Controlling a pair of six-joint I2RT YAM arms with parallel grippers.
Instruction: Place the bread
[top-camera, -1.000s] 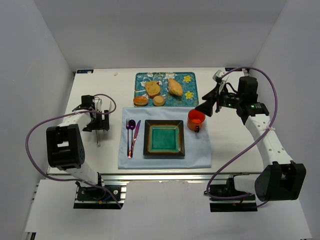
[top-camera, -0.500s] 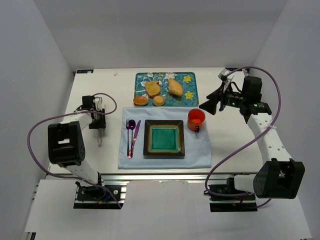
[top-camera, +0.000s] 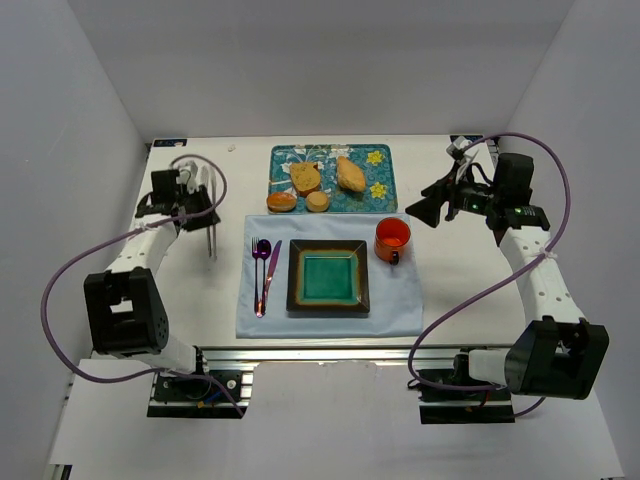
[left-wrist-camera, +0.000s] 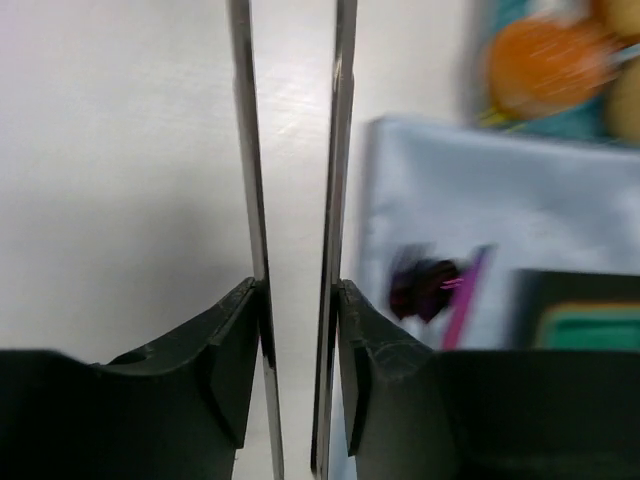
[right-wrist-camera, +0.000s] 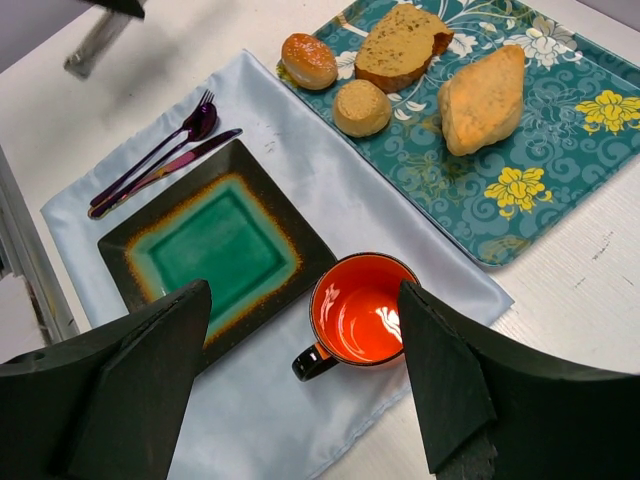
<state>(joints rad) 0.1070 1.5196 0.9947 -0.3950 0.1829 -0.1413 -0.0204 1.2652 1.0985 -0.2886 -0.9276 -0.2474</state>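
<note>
The bread (top-camera: 318, 202) (right-wrist-camera: 361, 107) is a small round pale bun lying on the near edge of the teal flowered tray (top-camera: 365, 203) (right-wrist-camera: 560, 160). My left gripper (top-camera: 195, 195) (left-wrist-camera: 298, 290) hangs over the bare table, left of the tray. It is shut on a pair of metal tongs (top-camera: 210, 235) (left-wrist-camera: 340, 150), whose two blades run forward with a narrow gap between them. My right gripper (top-camera: 425, 210) (right-wrist-camera: 303, 290) stands open and empty, raised right of the orange cup (top-camera: 392, 240) (right-wrist-camera: 365, 310).
On the tray lie a darker oval bun (top-camera: 282, 201) (right-wrist-camera: 308, 60), a bread slice (top-camera: 305, 178) (right-wrist-camera: 400, 45) and a long golden loaf (top-camera: 350, 174) (right-wrist-camera: 482, 98). A pale blue cloth (top-camera: 400, 300) carries a square green plate (top-camera: 328, 279) (right-wrist-camera: 215, 240) and purple cutlery (top-camera: 262, 270) (right-wrist-camera: 160, 165).
My left gripper has shut on the tongs, lifted them off the table and carried them toward the back. My right gripper drifted slightly to the right, still open.
</note>
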